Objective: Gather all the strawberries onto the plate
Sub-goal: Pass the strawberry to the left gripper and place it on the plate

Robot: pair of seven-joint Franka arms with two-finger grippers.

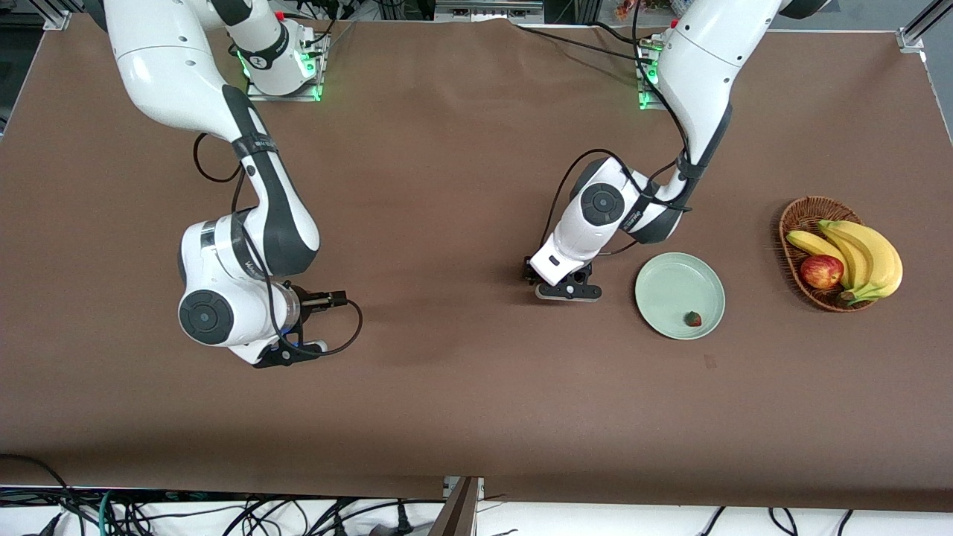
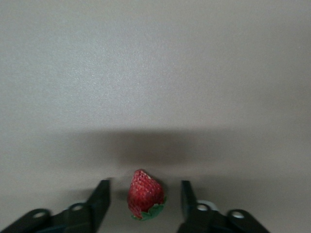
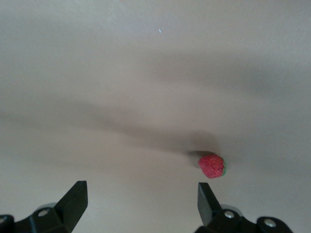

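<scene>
Table (image 1: pixel 461 149): brown, bearing everything.
Basket (image 1: pixel 791 223): wicker, bananas and apple inside, at the left arm's end.
Plate (image 1: pixel 670 286): beside the basket, one strawberry (image 1: pixel 693 318) already in it.
Left gripper (image 2: pixel 145 194): low beside the plate, fingers spread around a second strawberry (image 2: pixel 144 200), not yet closed.
Right gripper (image 3: pixel 142 199): fingers parted, empty, third strawberry (image 3: pixel 212 166) just off one finger.
Risk: left fingers closing unevenly could nudge or squash the berry; right gripper looks off-centre.
</scene>
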